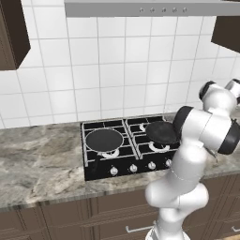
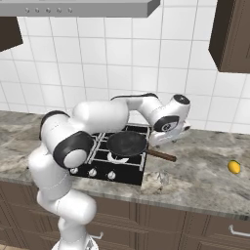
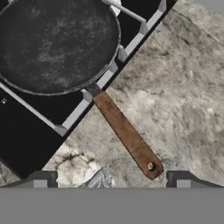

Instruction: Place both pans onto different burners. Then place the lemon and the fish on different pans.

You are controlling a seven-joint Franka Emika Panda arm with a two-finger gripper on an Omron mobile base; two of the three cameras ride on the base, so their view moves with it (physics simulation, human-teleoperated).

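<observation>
Both pans point(image 1: 104, 139) point(image 2: 127, 143) sit on burners point(image 1: 154, 146). The gripper point(image 3: 111, 177) is spread wide above the handle point(image 3: 128, 135), holding nothing. Next, lift straight up, then go get the lemon point(image 2: 234, 167).

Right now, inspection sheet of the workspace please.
Surface: marble counter with black cooktop.
Job's things: left pan and right pan each on a burner, brown handle over the counter; lemon on the counter far right; fish by the cooktop's right edge.
Clutter: nothing seen.
Gripper: open, above the handle's end, holding nothing.
Cables: nothing seen.
Surroundings: white tiles, hood, dark cabinets.
</observation>
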